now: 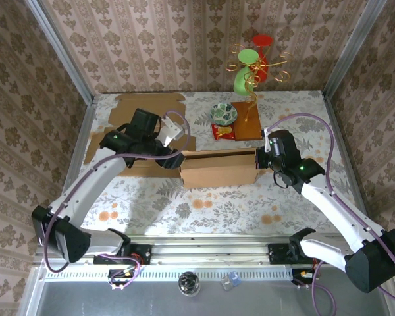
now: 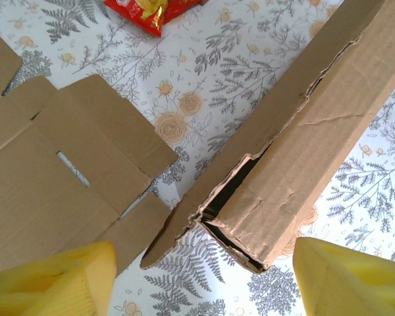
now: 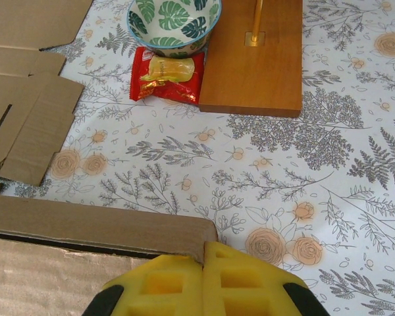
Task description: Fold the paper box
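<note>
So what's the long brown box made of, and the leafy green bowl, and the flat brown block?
Long brown box: matte cardboard, creased with layered edges. Leafy green bowl: probably glazed ceramic, slightly shiny. Flat brown block: looks like smooth wood, warm even colour.

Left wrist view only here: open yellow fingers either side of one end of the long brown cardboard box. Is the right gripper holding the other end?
Observer: Yes. The right gripper is shut on the top edge of the long brown cardboard box at its right end.
Operator: What lies beyond the red packet at the top of my picture?
Observer: A green leaf-patterned bowl, just behind the red snack packet and beside a flat wooden stand base.
</note>
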